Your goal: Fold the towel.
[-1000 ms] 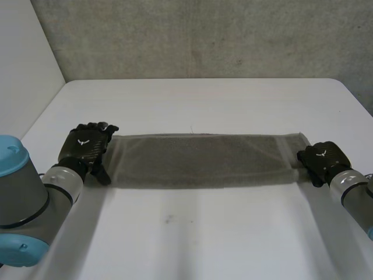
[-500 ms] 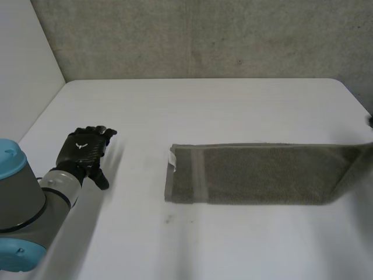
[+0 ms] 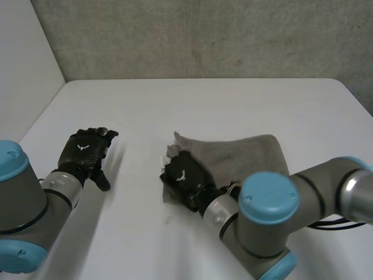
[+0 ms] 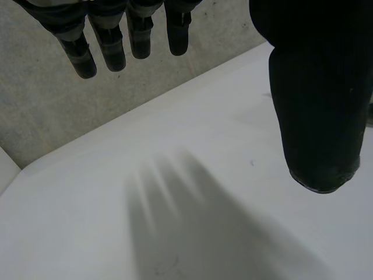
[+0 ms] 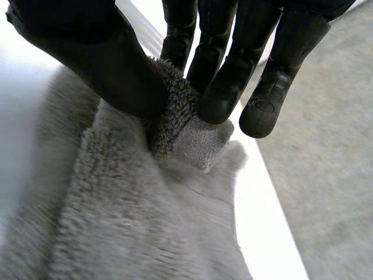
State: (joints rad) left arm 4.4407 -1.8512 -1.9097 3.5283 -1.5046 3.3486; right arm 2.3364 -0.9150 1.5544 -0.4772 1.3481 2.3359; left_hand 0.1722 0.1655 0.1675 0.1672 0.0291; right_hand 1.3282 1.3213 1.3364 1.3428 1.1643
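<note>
The towel (image 3: 247,153) lies doubled and rumpled at the middle of the bench (image 3: 233,99), one end pinched between the right hand's (image 3: 183,178) thumb and fingers. The left hand (image 3: 87,149) hangs open and empty near the bench's left edge. The fold may land askew, as nothing pins the lower layer.

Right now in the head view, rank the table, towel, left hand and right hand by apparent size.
Largest: table. Then towel. Last: left hand and right hand, which look about alike, so unranked.
</note>
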